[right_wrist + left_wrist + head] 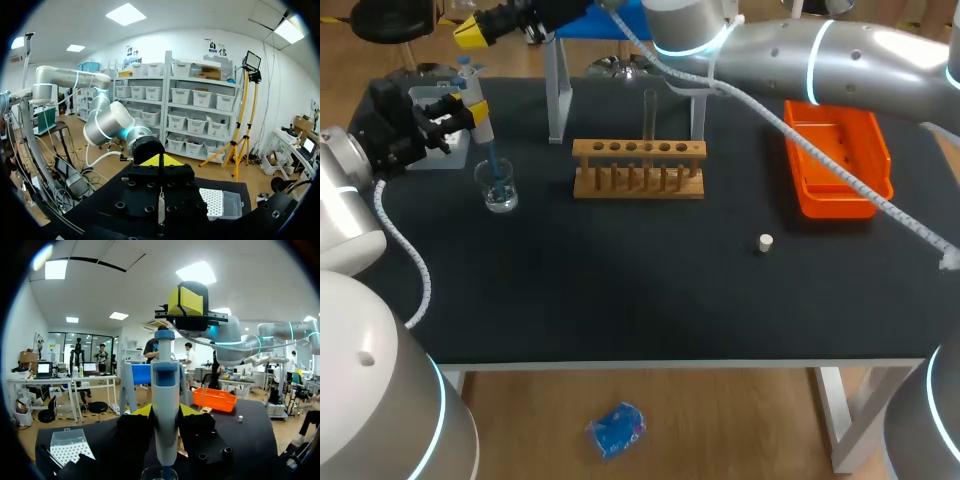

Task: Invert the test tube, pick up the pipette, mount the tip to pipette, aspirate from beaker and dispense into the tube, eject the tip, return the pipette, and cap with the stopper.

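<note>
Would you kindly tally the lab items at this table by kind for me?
pipette: 1
beaker: 1
tube: 1
rack: 1
tray: 1
stopper: 1
tip box: 1
stand: 1
Total: 8

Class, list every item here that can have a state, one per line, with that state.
pipette: held upright, tip down in the beaker
left gripper: shut on the pipette
right gripper: shut, holding nothing
beaker: upright, uncovered
test tube: upright in the rack, uncapped
stopper: loose on the table
orange tray: empty
</note>
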Robot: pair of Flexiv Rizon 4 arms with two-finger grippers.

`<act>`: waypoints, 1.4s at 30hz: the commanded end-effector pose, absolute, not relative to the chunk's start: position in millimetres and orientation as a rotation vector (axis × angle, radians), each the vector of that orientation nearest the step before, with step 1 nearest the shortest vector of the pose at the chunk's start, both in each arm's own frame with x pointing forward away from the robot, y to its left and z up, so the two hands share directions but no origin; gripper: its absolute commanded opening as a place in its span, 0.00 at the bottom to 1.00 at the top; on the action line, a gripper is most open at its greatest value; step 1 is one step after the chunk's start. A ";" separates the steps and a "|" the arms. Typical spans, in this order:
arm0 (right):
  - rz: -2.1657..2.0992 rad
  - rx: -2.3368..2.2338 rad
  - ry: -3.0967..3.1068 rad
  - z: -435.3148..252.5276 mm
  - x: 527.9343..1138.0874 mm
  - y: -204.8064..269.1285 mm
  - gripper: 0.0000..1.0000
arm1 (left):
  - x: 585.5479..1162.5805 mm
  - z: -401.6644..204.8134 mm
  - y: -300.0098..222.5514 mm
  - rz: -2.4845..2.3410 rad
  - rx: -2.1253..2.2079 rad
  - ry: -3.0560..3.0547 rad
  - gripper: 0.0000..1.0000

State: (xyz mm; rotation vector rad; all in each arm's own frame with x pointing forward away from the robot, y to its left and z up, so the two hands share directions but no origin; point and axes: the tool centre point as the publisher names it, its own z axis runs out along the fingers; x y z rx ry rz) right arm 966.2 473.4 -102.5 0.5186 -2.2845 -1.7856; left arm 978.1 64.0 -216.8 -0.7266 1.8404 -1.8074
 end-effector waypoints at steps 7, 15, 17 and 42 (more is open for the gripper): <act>-1.761 0.540 -2.272 -101.1 970.7 473.3 0.00 | 978.0 -217.6 63.9 -1.809 -0.725 1.836 0.00; -1.742 0.528 -2.296 -106.4 973.5 476.1 0.00 | 978.0 -217.6 63.9 -1.809 -0.725 1.836 0.00; -1.733 0.524 -2.304 -106.6 973.9 476.7 0.00 | 978.0 -217.6 63.9 -1.809 -0.725 1.836 0.00; -1.697 0.460 -2.308 -125.4 975.7 479.8 0.00 | 978.0 -217.6 63.9 -1.809 -0.725 1.836 0.00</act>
